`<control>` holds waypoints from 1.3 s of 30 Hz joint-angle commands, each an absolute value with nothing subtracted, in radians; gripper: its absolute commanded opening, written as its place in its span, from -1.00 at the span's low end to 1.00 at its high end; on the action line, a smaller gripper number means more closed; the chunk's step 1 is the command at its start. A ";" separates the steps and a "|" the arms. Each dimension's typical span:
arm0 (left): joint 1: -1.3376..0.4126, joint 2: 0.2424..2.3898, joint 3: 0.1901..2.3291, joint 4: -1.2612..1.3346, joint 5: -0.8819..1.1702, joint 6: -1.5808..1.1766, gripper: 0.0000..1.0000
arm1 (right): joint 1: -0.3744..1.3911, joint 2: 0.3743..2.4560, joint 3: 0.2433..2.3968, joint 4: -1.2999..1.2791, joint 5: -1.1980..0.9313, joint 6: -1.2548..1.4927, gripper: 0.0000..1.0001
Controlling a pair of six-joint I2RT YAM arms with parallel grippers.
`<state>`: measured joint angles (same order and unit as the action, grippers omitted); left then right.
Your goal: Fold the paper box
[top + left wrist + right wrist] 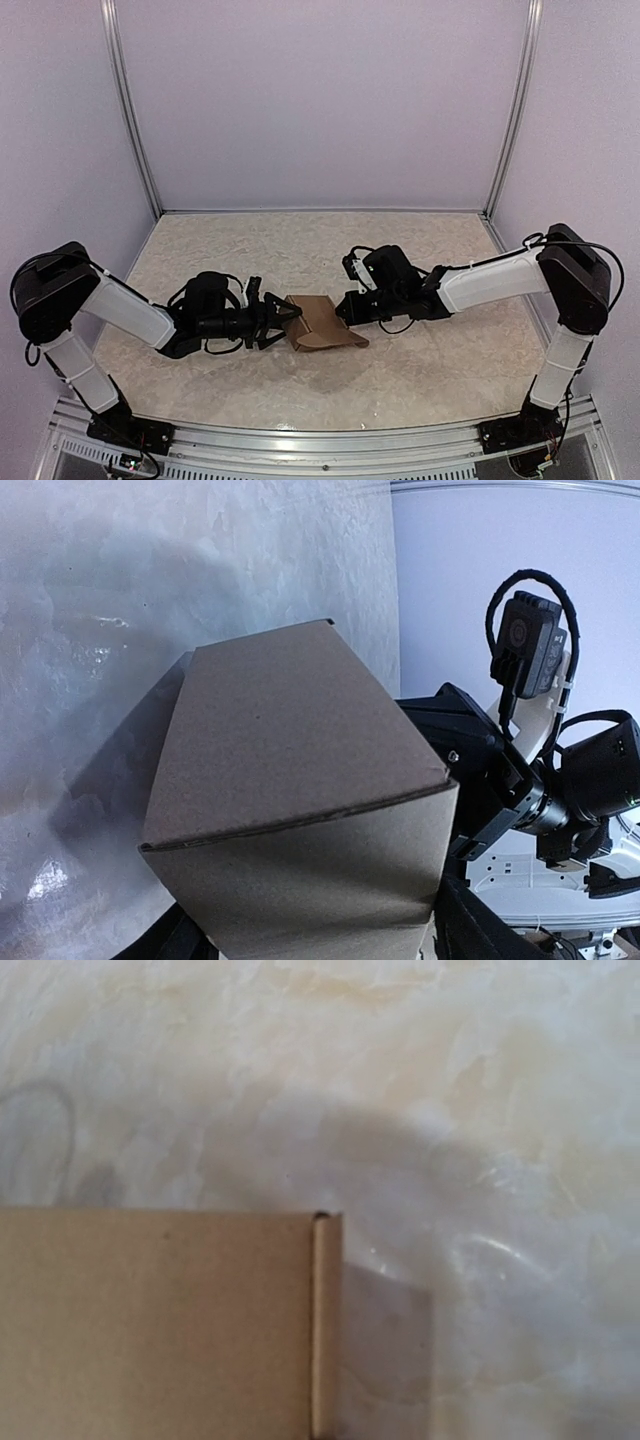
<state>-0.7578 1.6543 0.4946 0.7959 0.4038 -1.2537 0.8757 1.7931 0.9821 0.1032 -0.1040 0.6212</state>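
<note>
The paper box is a brown cardboard piece, partly raised into shape, held up above mid-table between both arms. My left gripper reaches in from the left, one finger on each side of the box's left end. In the left wrist view the box fills the gap between the dark fingers, which lie against its sides. My right gripper is shut, its tip against the box's right end. The right wrist view shows a flat box panel with a folded edge strip and much of the table; the fingers are hidden there.
The mottled beige table is walled by pale panels with metal corner posts. The right arm and its wrist camera sit close behind the box in the left wrist view. An aluminium rail runs along the near edge.
</note>
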 commanded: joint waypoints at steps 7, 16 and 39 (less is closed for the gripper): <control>-0.752 1.650 0.510 0.769 0.408 -1.235 0.54 | 0.919 1.760 0.989 0.056 -0.037 0.573 -1.00; -0.752 1.663 0.515 0.760 0.411 -1.229 0.46 | 0.938 1.733 1.004 0.036 -0.008 0.559 -1.00; -0.703 1.585 0.470 0.791 0.571 -1.203 0.02 | 0.950 1.448 0.951 -0.006 0.003 0.284 0.04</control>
